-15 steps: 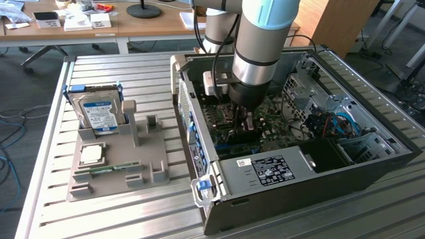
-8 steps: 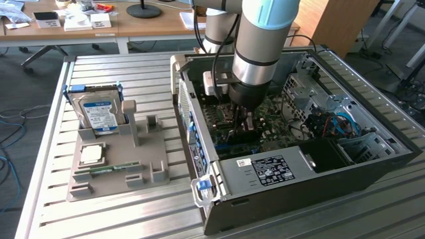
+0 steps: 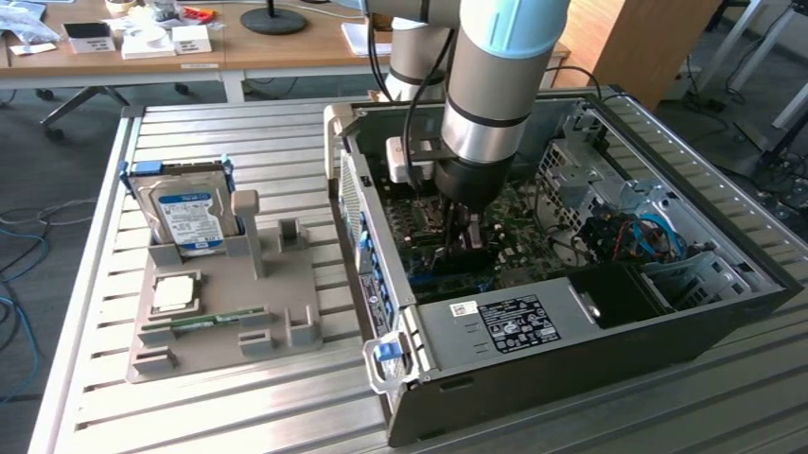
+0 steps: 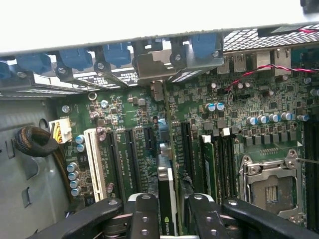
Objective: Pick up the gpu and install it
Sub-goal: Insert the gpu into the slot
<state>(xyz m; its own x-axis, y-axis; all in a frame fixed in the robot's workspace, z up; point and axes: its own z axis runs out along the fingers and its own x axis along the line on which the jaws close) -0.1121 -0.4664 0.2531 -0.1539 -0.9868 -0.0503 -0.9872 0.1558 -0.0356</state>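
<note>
**Q:** Exterior view first: where is the arm?

**A:** A grey arm with a light blue joint cover reaches down from twelve o'clock into an open computer case (image 3: 707, 312) lying on its side on a slatted metal counter (image 3: 253, 407). Its gripper (image 3: 465, 225) sits low over the green motherboard (image 3: 536, 236), near the middle of the case.

**Q:** And the gpu?

**A:** In the wrist view the gpu (image 4: 167, 201) stands on edge between the two black fingers (image 4: 144, 214), a thin card with a dark face and a small green logo near six o'clock. It runs from there up toward twelve o'clock, along the expansion slots. Whether it is fully seated I cannot tell.

**Q:** How are the fingers set?

**A:** Narrow, closed against the card from both sides.

**Q:** What surrounds it on the board?

**A:** A white slot (image 4: 94, 162) lies at about nine o'clock of the card, and the bare processor socket (image 4: 271, 186) at three o'clock. Blue clips (image 4: 117, 54) line the rear wall at twelve o'clock.

**Q:** Anything outside the case?

**A:** At nine o'clock of the case in the exterior view, a grey holder tray (image 3: 221, 312) carries an upright blue-labelled hard drive (image 3: 189, 218), a square processor (image 3: 174, 291) and a narrow green memory stick (image 3: 208, 322).
</note>
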